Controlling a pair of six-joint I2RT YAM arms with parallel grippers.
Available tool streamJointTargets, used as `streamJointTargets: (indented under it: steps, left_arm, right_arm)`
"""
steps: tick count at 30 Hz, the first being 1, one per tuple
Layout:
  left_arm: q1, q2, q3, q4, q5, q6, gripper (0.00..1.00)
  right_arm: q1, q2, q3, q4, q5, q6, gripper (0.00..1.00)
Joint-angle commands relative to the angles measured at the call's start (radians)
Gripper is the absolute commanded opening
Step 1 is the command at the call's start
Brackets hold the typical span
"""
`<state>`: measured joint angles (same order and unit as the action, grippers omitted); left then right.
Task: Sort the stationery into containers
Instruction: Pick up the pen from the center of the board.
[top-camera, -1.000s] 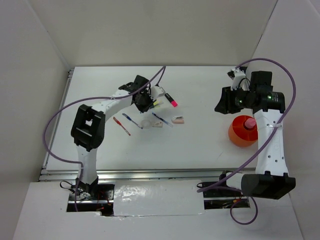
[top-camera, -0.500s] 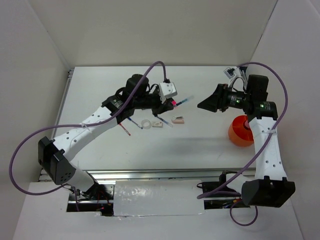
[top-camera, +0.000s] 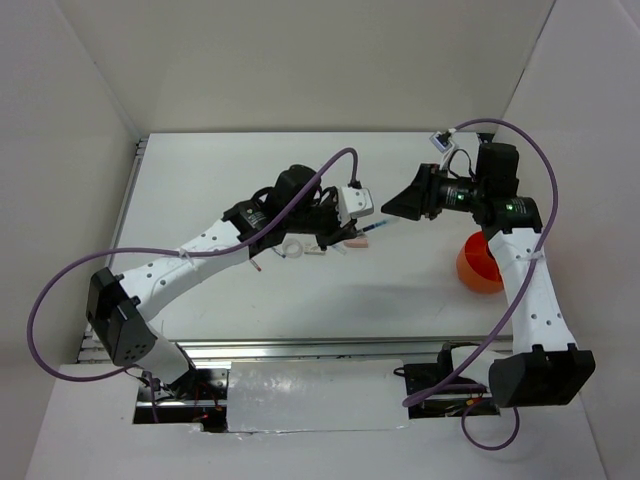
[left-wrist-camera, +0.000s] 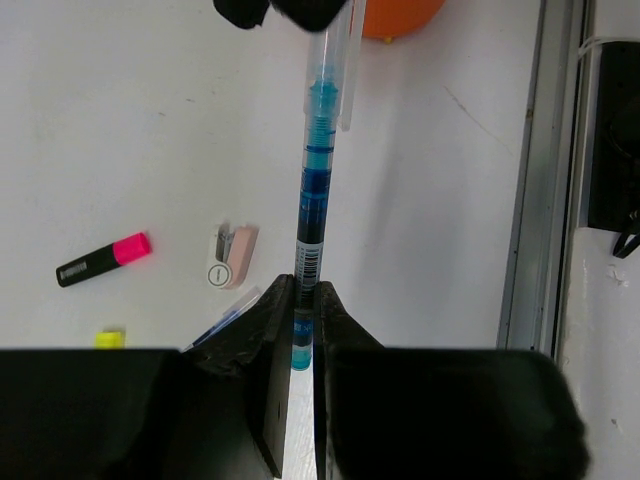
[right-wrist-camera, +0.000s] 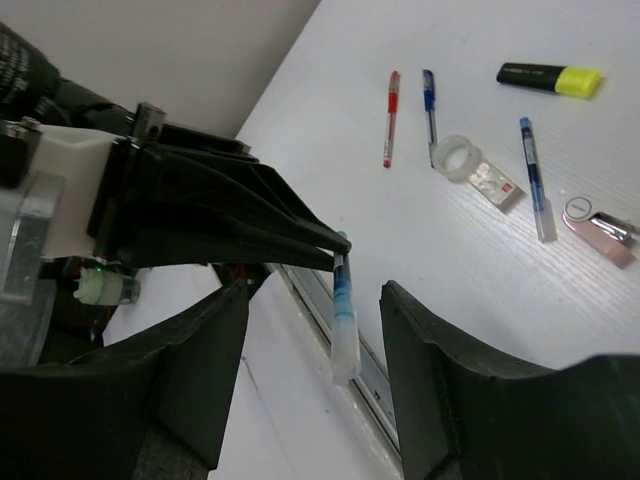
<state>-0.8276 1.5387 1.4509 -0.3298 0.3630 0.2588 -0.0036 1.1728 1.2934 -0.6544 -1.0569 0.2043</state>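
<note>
So the left gripper (left-wrist-camera: 297, 290) is clamped on the tail end of a blue pen (left-wrist-camera: 314, 170), holding it up off the table (top-camera: 400, 290) and poking it out toward the other arm. Looks like a handover to me. The orange cup (top-camera: 472, 266) sits way over on the right side by the right arm, probably an awkward reach for the left. The right gripper (right-wrist-camera: 315, 300) has its 2 fingers spread either side of the pen's clear cap, not pinching it yet. The rest of the stuff, like the tape ring (right-wrist-camera: 458, 157) and red pen (right-wrist-camera: 390, 118), lies on the table, unsorted.
</note>
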Motion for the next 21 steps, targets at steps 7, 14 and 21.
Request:
streamJointTargets:
  steps: [7, 14, 21]
  left_arm:
    - [0.001, 0.012, 0.031, 0.029, -0.029, 0.016, 0.0]
    - [0.005, 0.005, 0.014, 0.037, -0.039, 0.019, 0.0]
    - [0.012, -0.003, -0.003, 0.046, -0.041, 0.014, 0.0]
  right_arm:
    - [0.066, 0.008, -0.008, -0.071, 0.117, -0.082, 0.61]
    - [0.086, 0.005, -0.023, -0.106, 0.138, -0.109, 0.47]
    - [0.094, 0.018, -0.022, -0.114, 0.14, -0.115, 0.25]
